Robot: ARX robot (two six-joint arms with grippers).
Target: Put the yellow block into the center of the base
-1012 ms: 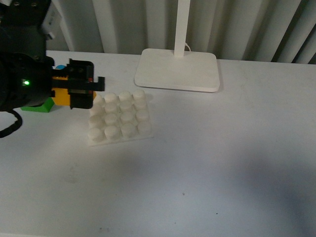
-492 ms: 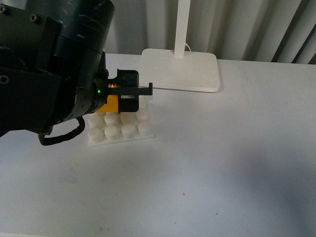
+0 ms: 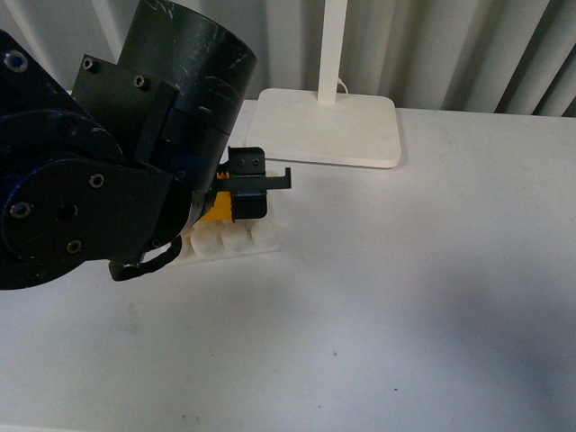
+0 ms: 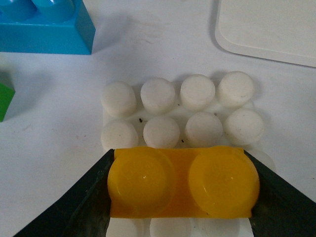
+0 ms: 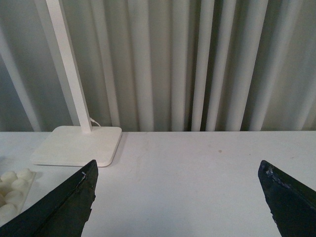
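My left gripper (image 4: 181,190) is shut on the yellow block (image 4: 182,182), a two-stud brick held level over the white studded base (image 4: 177,111). In the left wrist view the block covers the base's third row, with two rows of studs showing beyond it. In the front view the left arm hides most of the base (image 3: 236,239); the yellow block (image 3: 216,205) shows only as a sliver behind the gripper (image 3: 252,193). My right gripper (image 5: 180,197) is open and empty above bare table, and the base's edge (image 5: 12,190) shows beside one of its fingers.
A blue brick (image 4: 44,27) and a green brick's corner (image 4: 5,101) lie on the table beyond the base. The white lamp foot (image 3: 326,126) with its upright pole stands behind the base. White curtains (image 5: 197,64) line the table's back edge.
My left arm has carried the yellow block from beside the green brick rightward over the base, and now hides most of the base in the front view.
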